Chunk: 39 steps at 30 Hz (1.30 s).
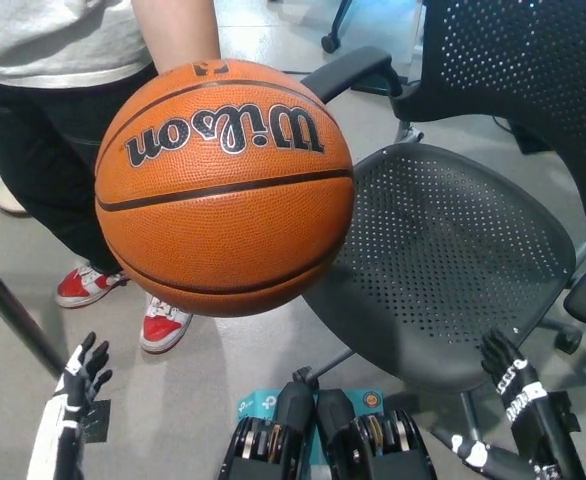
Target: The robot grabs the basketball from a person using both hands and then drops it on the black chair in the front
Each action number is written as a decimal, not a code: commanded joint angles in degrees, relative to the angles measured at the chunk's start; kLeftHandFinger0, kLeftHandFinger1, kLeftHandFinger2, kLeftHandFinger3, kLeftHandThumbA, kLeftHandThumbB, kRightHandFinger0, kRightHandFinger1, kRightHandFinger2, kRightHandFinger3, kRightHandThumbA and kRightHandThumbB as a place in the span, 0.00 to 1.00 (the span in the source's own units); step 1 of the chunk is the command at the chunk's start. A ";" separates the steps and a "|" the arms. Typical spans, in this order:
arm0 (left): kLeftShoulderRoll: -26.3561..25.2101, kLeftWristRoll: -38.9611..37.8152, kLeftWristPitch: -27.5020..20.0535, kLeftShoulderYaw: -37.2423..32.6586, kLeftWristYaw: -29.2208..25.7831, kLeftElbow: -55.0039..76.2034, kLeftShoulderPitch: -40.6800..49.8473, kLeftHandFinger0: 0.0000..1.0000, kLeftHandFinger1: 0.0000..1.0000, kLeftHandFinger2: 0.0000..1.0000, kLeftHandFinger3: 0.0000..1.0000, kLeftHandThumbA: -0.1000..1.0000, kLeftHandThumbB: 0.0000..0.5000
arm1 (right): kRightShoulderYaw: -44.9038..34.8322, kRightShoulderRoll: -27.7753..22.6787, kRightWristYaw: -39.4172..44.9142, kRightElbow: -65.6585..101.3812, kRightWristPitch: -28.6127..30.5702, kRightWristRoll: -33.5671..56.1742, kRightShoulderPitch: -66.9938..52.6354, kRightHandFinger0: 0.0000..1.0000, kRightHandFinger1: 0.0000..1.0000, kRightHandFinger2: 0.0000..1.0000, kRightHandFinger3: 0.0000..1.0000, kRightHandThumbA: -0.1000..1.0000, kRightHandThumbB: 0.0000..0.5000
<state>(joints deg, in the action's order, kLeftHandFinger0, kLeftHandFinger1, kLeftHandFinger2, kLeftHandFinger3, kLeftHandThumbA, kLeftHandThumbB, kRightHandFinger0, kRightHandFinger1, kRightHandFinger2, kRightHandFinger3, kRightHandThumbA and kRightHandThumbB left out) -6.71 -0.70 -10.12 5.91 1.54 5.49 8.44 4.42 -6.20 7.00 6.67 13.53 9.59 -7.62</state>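
Orange pebbled leather fills the middle of the view: the basketball [225, 186], with its black seams and the Wilson lettering reading upside down, is held out by a person's forearm [176, 32] that comes down from the top edge and disappears behind the ball's upper rim. Neither robot hand touches the ball.

The black chair [451, 262] sits just right of the ball; the ball's right edge overlaps the near-left rim of the perforated seat, while most of the seat surface lies open to the right of the ball. The chair's mesh backrest rises to the upper right of the ball, and one armrest [351, 72] juts out just above the ball's upper right edge.

The left hand [81, 369] hangs well below and left of the ball, fingers spread and empty, with bare grey floor [223, 355] between it and the ball's underside. The right hand [505, 368] is below and well right of the ball, at the seat's front edge; it holds nothing, but whether its fingers are apart or closed cannot be told.

Left of the ball stands the person in dark trousers [43, 150], and red-and-white shoes [133, 305] rest on the floor just under the ball's lower left edge.
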 commanded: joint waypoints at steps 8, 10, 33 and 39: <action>-4.03 -8.14 6.52 8.94 -1.49 19.35 -7.99 1.00 1.00 1.00 1.00 1.00 0.47 | -1.58 3.02 -3.13 17.94 -13.29 11.26 17.25 1.00 1.00 1.00 1.00 1.00 0.58; -4.83 -9.12 8.51 10.01 -1.43 21.43 -9.13 1.00 1.00 1.00 1.00 1.00 0.51 | -1.54 3.63 -3.09 18.06 -14.31 11.65 19.03 1.00 1.00 1.00 1.00 1.00 0.59; -2.37 -6.13 24.62 6.07 -3.55 22.81 -29.95 1.00 1.00 1.00 1.00 1.00 0.34 | -2.63 7.41 1.46 -6.82 -17.41 16.82 41.26 1.00 1.00 1.00 1.00 1.00 0.76; -1.62 -4.98 24.62 4.93 -3.15 20.74 -30.74 1.00 1.00 1.00 1.00 1.00 0.41 | -0.66 6.89 0.41 -9.73 -14.46 9.52 42.60 1.00 1.00 1.00 1.00 1.00 0.76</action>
<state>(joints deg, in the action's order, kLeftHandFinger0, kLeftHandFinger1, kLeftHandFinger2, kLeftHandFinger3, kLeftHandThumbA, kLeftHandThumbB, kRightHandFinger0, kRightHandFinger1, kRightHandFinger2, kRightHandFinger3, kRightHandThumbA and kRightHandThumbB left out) -8.05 -7.35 13.42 11.42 -0.51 26.38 -20.58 2.70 1.08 6.33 -2.74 -5.99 25.15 31.54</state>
